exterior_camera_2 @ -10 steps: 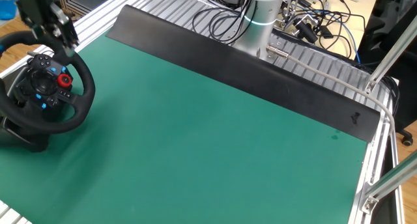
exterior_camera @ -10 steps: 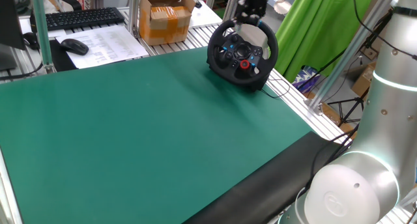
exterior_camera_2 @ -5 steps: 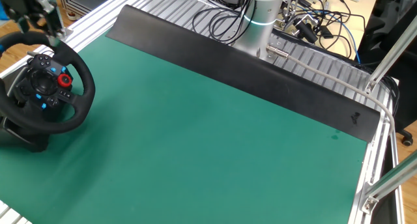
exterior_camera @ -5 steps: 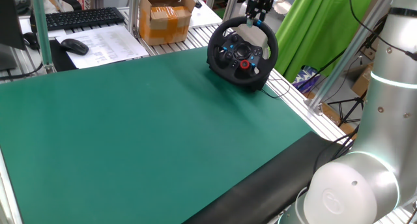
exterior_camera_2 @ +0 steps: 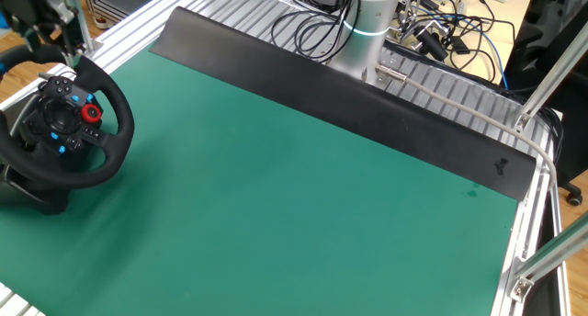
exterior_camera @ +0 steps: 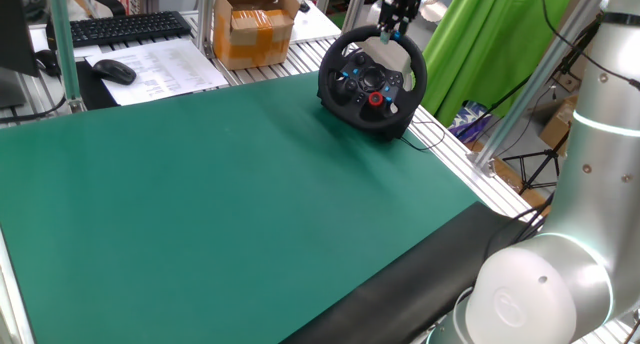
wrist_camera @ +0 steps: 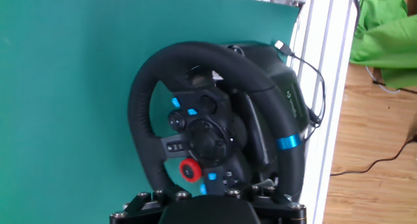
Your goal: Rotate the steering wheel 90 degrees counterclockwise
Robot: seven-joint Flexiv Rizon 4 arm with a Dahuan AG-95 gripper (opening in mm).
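gripper moved sideways above steering wheel rim

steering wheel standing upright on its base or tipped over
Tipped over: the steering wheel lies on its back on the green mat, rim facing upward.

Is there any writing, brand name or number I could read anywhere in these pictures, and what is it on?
None can be read.
Wheel: small pale marks on its base, too blurred to read.
Buttons: blue patches, no legible symbols.
Paper by the keyboard: printed lines, too small to read.
Cardboard box: no legible label.
Gripper: no lettering visible.
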